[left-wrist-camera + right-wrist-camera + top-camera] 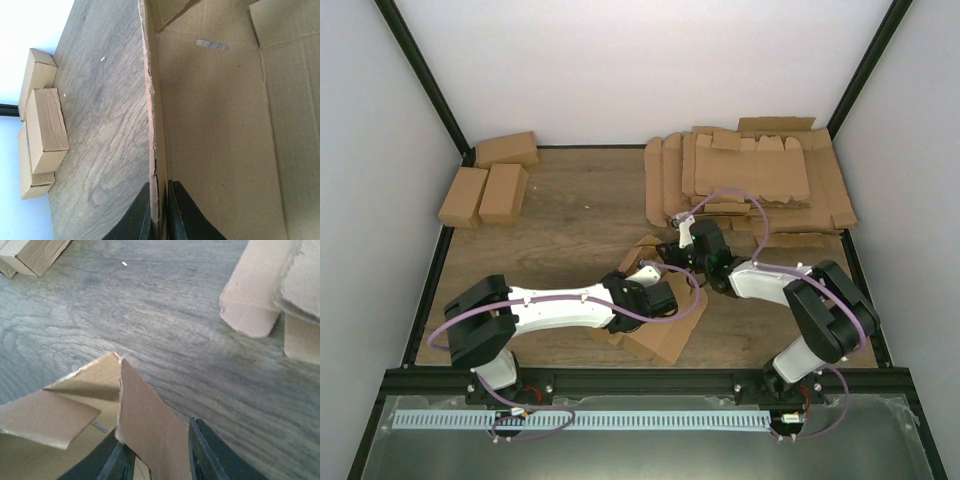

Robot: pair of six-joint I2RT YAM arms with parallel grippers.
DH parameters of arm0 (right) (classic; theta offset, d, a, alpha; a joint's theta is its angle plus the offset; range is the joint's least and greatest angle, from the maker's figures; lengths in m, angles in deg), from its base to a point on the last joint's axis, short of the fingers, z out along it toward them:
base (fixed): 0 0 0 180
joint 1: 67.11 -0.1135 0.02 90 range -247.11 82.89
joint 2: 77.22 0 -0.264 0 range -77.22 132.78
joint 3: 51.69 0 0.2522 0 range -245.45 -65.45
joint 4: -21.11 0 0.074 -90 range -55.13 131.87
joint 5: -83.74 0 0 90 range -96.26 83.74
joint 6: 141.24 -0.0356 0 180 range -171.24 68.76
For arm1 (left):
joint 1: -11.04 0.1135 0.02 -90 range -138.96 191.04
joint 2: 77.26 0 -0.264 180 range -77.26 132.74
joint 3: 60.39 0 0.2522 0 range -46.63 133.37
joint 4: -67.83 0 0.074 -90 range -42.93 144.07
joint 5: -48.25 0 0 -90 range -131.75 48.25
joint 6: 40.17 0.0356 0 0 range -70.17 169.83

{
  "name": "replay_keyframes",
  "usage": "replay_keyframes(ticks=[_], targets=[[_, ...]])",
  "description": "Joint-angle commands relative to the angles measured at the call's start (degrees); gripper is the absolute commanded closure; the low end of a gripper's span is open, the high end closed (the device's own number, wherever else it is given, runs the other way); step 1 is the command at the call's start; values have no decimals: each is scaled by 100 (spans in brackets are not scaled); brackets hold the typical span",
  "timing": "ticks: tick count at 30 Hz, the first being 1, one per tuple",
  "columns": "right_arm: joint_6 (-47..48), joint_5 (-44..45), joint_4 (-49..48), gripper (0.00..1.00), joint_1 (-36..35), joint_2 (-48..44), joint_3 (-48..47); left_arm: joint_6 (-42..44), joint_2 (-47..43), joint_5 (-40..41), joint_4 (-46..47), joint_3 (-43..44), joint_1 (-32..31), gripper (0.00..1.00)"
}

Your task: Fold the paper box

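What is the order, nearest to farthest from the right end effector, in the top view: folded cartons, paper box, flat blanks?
1. paper box, at the right end effector, centre.
2. flat blanks, just beyond, far right.
3. folded cartons, far left corner.

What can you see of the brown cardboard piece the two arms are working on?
The paper box is plain brown cardboard, creased and half folded, with rough edges. It lies on the wooden table, near its front edge. The left jaws pinch one raised side wall; an upright corner flap stands between the right jaws.
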State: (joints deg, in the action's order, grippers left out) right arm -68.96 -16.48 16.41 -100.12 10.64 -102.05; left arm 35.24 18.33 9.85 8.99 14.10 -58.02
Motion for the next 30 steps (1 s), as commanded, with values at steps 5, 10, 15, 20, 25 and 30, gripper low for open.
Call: replay_keyframes(ticks=[5, 10, 15, 20, 25, 30], targets=[[247, -59, 75, 96, 15, 30, -333, -42, -77, 119, 30, -27, -46, 91], [136, -20, 504, 99, -61, -447, -236, -47, -54, 194, -13, 10, -54, 91], [-60, 126, 867, 99, -289, -820, -118, -53, -84, 274, -45, 40, -114, 91], [-299, 621, 991, 97, -636, -1064, 168, -76, -1, 431, -116, 51, -249, 92], [-819, 785, 848, 97, -764, -1286, 605, -131, 136, 499, -159, 79, -381, 92], [-1295, 818, 538, 95, -1035, -1472, 1034, -189, 260, 517, -177, 78, -594, 92]])
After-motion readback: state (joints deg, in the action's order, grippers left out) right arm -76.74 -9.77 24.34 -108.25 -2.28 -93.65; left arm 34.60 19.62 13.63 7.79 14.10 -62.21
